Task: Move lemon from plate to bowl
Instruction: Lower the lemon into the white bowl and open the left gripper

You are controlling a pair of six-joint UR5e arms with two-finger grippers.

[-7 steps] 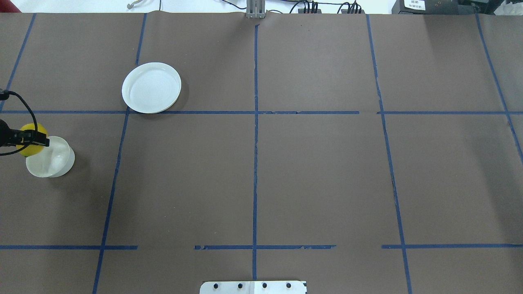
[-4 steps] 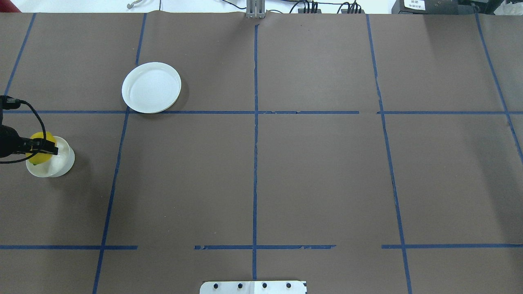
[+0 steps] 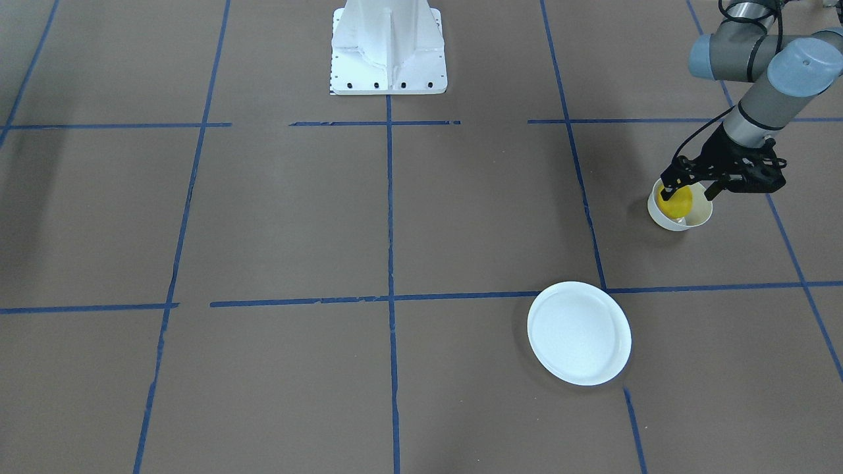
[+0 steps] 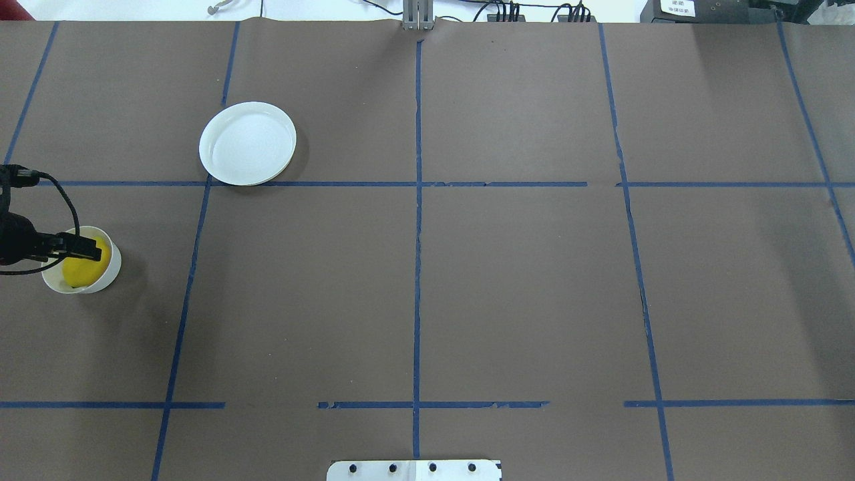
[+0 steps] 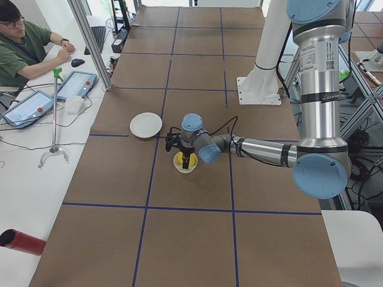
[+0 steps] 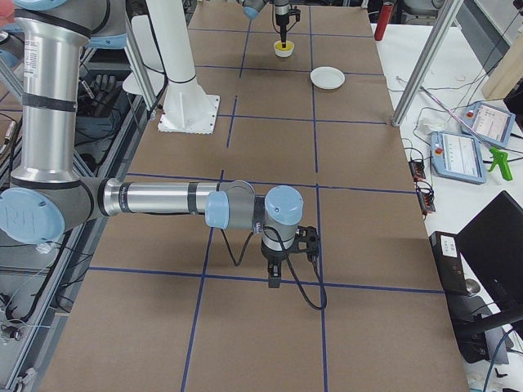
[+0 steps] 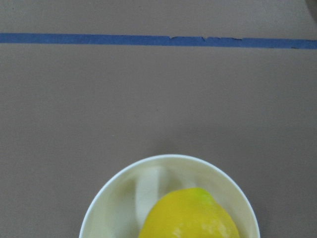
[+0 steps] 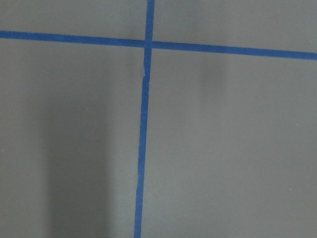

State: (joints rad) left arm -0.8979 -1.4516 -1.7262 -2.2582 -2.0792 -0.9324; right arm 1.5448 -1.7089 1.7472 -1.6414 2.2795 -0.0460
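Since half a second ago the lemon has dropped out of the left gripper and now lies inside the bowl; before, it hung pinched above the rim. It is bright yellow, glossy and oval. The left wrist view shows a faint green tinge at its pointed tip and shows it filling much of the bowl's hollow.

That gripper hovers just over the bowl with its jaws spread wider than the fruit, holding nothing.

The bowl stands close to the left border of the overhead view, where the arm is cut off. The plate sits well apart from it, farther from the robot and touching a blue tape line. Between them lies only the brown table with its blue tape.

From the front-facing camera both dark fingers show, one on each side of the bowl. The overhead camera shows only one of them, lying across the left rim. The left wrist camera shows no fingers at all, only fruit, rim and tape.

The right gripper appears only in the right side view. It points down over the paper near a tape crossing, far from the bowl, and I cannot tell whether it is spread or closed.
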